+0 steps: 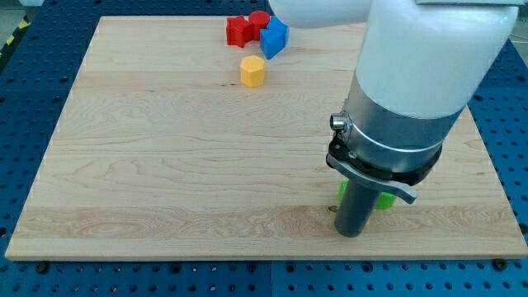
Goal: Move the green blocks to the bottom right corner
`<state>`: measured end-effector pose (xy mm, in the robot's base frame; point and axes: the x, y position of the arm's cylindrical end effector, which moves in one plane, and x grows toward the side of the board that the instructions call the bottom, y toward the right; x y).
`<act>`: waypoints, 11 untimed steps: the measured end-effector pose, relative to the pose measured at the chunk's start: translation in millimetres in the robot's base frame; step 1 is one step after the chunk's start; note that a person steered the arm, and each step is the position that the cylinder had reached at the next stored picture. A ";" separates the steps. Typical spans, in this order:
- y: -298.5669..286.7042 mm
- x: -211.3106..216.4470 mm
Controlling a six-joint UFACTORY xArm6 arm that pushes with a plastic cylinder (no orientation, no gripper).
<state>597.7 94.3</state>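
Pale wood board (165,165) on blue pegboard bench (33,82).

Light-grained planks w/ visible seams running left to right, edges square, even bright lighting, soft shadows only. Blue perforated surface w/ regular hole grid showing past all four board edges. Black-and-white square marker tag (455,38) just off top right corner, now hidden behind my arm. Yellow-black hazard stripe (11,36) beyond top left corner. No walls, floor or windows visible.

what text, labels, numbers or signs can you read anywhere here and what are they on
No words, brand names or numbers are readable.
The wooden board, the red blocks, the blue block, the yellow block, the green blocks and the rod above my tip all carry no lettering.
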 end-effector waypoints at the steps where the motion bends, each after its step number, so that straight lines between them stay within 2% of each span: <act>1: -26.2 3.9; 3: 13.7 -22.7; 4: 18.9 -23.1; 6: -17.0 -56.7; 9: 83.2 -49.8; 10: 86.2 -27.9; 11: 74.5 -28.1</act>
<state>569.6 168.8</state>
